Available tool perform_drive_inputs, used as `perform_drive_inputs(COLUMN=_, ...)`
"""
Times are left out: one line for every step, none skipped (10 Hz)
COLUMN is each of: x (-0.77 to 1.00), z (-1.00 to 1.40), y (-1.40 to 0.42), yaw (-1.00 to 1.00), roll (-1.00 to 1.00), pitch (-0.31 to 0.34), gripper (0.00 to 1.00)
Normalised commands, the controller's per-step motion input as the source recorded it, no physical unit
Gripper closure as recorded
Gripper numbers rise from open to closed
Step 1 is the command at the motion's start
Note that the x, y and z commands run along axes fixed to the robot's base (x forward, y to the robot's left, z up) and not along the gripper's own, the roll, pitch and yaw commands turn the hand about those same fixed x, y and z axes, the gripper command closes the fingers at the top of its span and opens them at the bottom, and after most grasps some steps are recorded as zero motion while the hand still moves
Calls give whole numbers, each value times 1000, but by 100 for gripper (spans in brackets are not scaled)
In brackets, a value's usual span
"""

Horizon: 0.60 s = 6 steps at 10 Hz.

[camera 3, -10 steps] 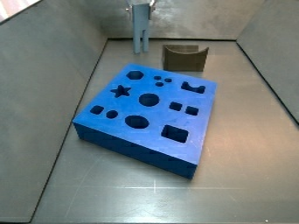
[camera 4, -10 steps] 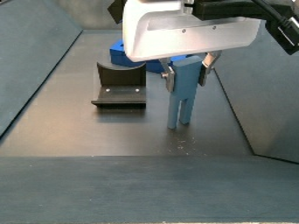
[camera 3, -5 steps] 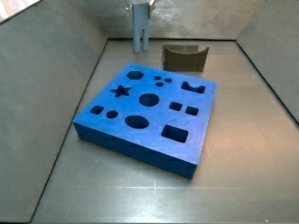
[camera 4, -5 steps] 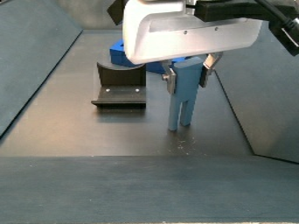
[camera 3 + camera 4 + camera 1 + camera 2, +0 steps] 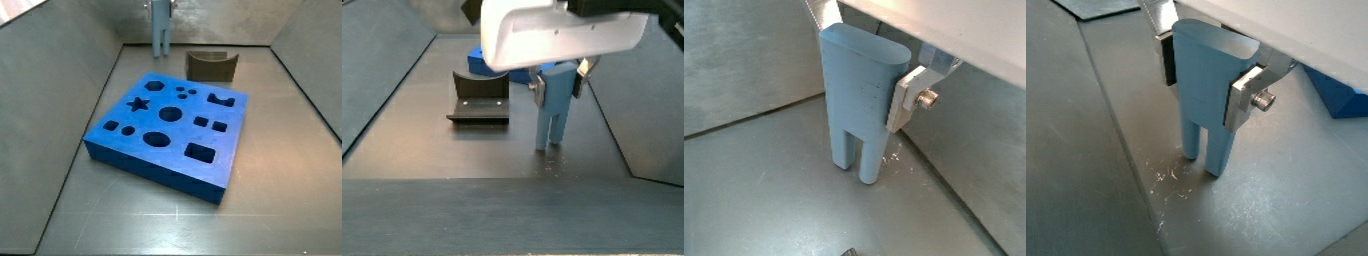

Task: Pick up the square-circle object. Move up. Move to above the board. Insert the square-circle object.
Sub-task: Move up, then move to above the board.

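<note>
Peg (image 5: pixel 160 35) behind board (image 5: pixel 167 125), beside fixture (image 5: pixel 211 64)

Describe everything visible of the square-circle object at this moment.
The square-circle object is a tall, pale grey-blue, matte peg, plastic by its look, straight-sided, with a slot splitting its lower end into two legs. It stands upright near the back wall, behind the board; whether its lower end touches the floor cannot be told. The gripper holds its upper part, silver fingers pressed on opposite faces.

Gripper (image 5: pixel 1204 71): body cut off by the frame edge in both wrist views; only its pale underside and the silver fingers (image 5: pixel 911 92) are seen.
Square-circle object (image 5: pixel 552 108): top visible in both wrist views.
Board (image 5: pixel 486 62): fully visible in one side view.
Fixture (image 5: pixel 211 65): detail too small to resolve.
</note>
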Motion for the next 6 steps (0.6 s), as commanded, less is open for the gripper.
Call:
perform_drive_inputs(x=2, z=754, y=-2, yaw=-3, roll=6, pitch=2, gripper=100)
perform_drive_inputs(x=-7, z=630, y=1, yaw=-4, roll=11, pitch=21, gripper=100)
perform_drive_inputs(x=-7, z=422, y=8, yaw=-6, roll=21, pitch=43, gripper=100)
perform_drive_inputs(x=-4, z=312, y=9, yaw=-6, roll=25, pitch=53, gripper=100)
perform_drive_inputs(x=-2, z=1000, y=155, yaw=-28, roll=-427, pitch=159, gripper=100)
perform_drive_inputs(x=-5, z=1000, y=165, yaw=-28, roll=-429, pitch=192, gripper=100)
